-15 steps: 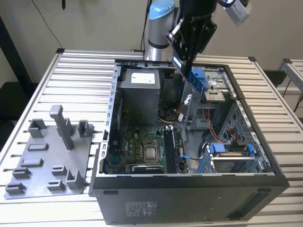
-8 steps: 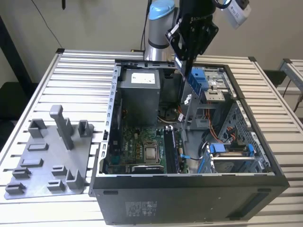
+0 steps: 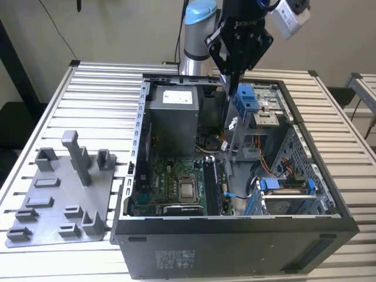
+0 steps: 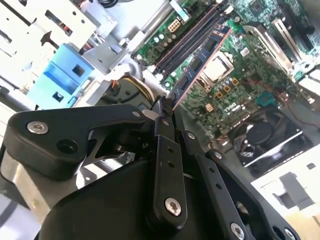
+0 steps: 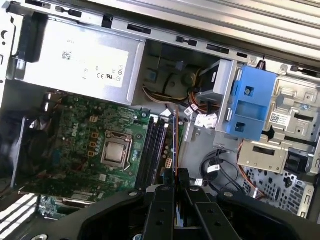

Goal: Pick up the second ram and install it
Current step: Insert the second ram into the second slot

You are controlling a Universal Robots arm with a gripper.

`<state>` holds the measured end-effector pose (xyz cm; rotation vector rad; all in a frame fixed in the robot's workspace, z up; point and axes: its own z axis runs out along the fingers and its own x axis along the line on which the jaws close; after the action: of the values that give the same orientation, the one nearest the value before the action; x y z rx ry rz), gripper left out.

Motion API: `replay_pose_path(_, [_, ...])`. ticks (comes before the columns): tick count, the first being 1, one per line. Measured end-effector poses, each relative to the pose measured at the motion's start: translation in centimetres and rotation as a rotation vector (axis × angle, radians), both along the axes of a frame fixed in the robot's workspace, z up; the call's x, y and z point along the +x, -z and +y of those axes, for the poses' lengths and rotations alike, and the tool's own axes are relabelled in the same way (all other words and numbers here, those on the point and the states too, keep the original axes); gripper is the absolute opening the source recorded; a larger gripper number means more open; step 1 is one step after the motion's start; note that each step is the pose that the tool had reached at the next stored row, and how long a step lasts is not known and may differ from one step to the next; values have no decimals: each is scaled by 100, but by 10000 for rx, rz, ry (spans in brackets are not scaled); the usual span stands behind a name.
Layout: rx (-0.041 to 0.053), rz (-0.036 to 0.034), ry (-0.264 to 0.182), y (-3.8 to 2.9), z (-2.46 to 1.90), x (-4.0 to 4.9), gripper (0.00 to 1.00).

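Open computer case [image 3: 235, 249] on slatted table [image 3: 100, 88]; grey holder tray [image 3: 56, 197] beside it; green motherboard [image 5: 80, 125], silver power supply [image 5: 85, 75] exposed.

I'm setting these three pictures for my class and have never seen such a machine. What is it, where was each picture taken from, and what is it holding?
It is a robot arm with a gripper, working over an open computer case on a slatted table. The exterior view comes from a camera off the arm; both wrist views come from cameras riding on the arm, looking past its black fingers into the case. The gripper is shut on a ram, a thin dark stick, held over the green motherboard near its long slots. On the table, at the exterior view's left, lies a grey holder tray.
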<state>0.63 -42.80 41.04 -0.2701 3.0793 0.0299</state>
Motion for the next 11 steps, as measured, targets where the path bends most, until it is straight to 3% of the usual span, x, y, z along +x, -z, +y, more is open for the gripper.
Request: replay_pose_path(11, [0,0,1723,4,0,0,14])
